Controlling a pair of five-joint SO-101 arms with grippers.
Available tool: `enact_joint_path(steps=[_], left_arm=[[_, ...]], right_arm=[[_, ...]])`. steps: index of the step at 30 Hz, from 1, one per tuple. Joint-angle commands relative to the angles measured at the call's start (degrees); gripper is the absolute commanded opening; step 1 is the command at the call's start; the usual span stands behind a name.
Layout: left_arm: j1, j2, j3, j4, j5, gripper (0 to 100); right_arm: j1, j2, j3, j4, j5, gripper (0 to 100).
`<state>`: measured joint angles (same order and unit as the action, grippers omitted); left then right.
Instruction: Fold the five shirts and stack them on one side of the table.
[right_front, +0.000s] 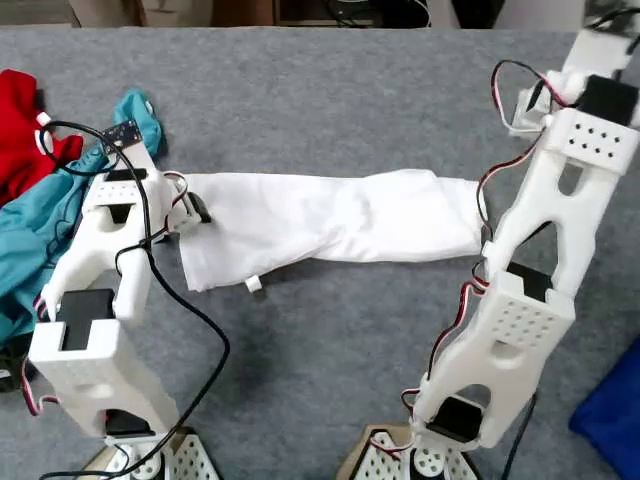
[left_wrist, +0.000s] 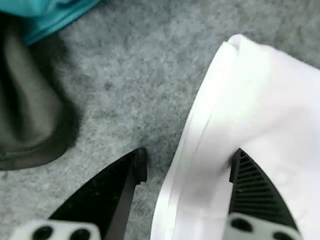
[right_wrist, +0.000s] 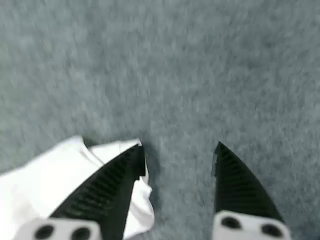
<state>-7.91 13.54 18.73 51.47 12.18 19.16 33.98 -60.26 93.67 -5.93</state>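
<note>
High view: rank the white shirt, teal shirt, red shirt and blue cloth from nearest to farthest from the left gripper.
From the left gripper:
1. white shirt, its edge at the gripper.
2. teal shirt, just to its left.
3. red shirt, farther left, beyond the teal one.
4. blue cloth, far off on the right.

No text, number, brand or sign can be read anywhere. The small white tag (right_front: 254, 284) hanging at the near edge of the white shirt (right_front: 330, 225) carries no legible print.
</note>
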Motion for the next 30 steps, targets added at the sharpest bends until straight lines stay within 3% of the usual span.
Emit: enact_joint_path(steps=[1, 7, 20, 25, 30], left_arm=[[0.62, 0.40, -3.34, 0.88, 0.18, 26], [1.14, 1.63, -4.31, 0.62, -0.09, 12], [5.10, 1.45, -9.14, 1.67, -0.35, 2], [6.95, 2.07, -25.58, 15.91, -0.26, 2], [14.42, 2.07, -39.38, 24.79, -0.26, 2]], right_arm=[[0.84, -0.13, -4.44, 0.35, -0.88, 22.8], [3.12, -0.13, -4.70, -0.18, -0.79, 22.8], [6.46, -0.48, -5.41, -1.58, -0.70, 22.8], [10.95, -0.48, -9.10, -1.32, -1.05, 22.8], [15.25, -0.48, -16.31, 1.32, -1.14, 22.8]])
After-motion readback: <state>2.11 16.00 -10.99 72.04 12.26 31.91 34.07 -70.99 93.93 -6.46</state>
